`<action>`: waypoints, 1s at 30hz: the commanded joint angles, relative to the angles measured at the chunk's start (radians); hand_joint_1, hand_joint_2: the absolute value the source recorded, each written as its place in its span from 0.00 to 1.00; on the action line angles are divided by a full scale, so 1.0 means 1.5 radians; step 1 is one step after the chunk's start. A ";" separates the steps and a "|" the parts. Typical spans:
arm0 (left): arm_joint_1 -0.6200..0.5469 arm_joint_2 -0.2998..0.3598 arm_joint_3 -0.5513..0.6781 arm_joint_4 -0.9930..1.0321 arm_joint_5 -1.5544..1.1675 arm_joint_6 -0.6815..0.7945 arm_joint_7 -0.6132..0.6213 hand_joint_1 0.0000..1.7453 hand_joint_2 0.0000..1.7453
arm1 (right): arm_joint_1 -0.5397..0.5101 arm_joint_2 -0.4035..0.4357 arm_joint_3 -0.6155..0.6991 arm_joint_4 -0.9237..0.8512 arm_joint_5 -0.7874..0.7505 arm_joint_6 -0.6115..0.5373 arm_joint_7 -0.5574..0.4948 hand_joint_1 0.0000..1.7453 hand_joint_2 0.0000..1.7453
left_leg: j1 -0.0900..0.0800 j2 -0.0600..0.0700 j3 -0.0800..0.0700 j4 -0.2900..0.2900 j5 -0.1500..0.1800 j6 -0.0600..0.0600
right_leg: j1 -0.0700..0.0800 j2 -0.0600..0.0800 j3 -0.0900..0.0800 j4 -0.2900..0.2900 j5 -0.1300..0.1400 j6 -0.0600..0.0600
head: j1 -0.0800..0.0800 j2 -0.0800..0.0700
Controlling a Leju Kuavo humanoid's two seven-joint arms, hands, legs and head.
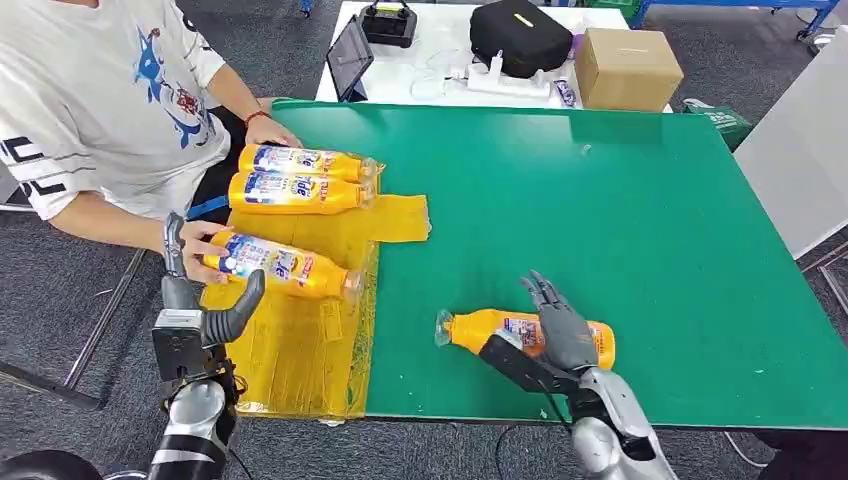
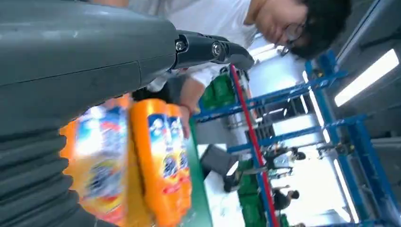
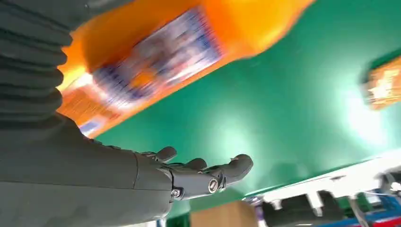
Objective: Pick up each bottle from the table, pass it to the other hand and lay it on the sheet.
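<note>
Orange bottle (image 1: 525, 332) lies on the green table (image 1: 640, 230), the right hand (image 1: 560, 325) spread over it, not yet gripping — pick-up step. Left hand (image 1: 205, 300) holds another bottle (image 1: 280, 265) above the yellow sheet (image 1: 300, 350) — it needs laying down.

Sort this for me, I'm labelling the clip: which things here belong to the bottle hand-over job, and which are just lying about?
Belongs to the job:
- orange bottle on the green table, under the right hand
- orange bottle at the left hand, which a person's hand also touches
- two orange bottles on the sheet
- yellow sheet

Just lying about:
- cardboard box
- black bag
- tablet
</note>
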 commanded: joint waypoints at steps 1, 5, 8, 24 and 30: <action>-0.007 -0.026 0.028 0.063 -0.011 -0.020 0.003 0.00 1.00 | -0.007 -0.083 -0.011 -0.037 -0.016 0.045 0.011 0.00 1.00 | 0.000 0.000 0.002 0.000 -0.001 -0.001 | 0.000 -0.001 0.003 0.000 -0.001 -0.001 | 0.000 0.000; -0.011 -0.027 0.028 0.069 -0.012 -0.023 0.004 0.00 1.00 | -0.010 -0.085 -0.007 -0.033 -0.019 0.048 0.012 0.00 1.00 | 0.001 0.000 0.003 0.000 -0.001 -0.001 | 0.001 -0.001 0.003 0.000 -0.001 -0.002 | 0.000 0.000; -0.024 -0.028 0.023 0.085 -0.012 -0.031 0.003 0.00 1.00 | -0.023 -0.089 0.006 0.002 -0.025 0.059 0.020 0.00 1.00 | 0.000 0.000 0.002 0.000 0.000 0.000 | 0.001 -0.001 0.001 0.000 0.000 -0.001 | 0.000 0.000; -0.062 -0.026 -0.002 0.152 -0.005 -0.043 0.013 0.00 1.00 | -0.131 -0.072 0.032 0.236 -0.091 0.115 0.028 0.00 1.00 | 0.001 0.001 0.004 -0.001 0.001 0.000 | 0.001 0.000 0.003 -0.001 0.000 -0.001 | 0.000 0.000; -0.075 -0.023 -0.012 0.174 0.003 -0.045 0.022 0.00 1.00 | -0.161 -0.075 0.055 0.297 -0.104 0.133 0.033 0.00 1.00 | 0.001 0.001 0.003 -0.001 0.001 0.000 | 0.001 0.000 0.004 -0.001 0.001 -0.001 | 0.000 0.000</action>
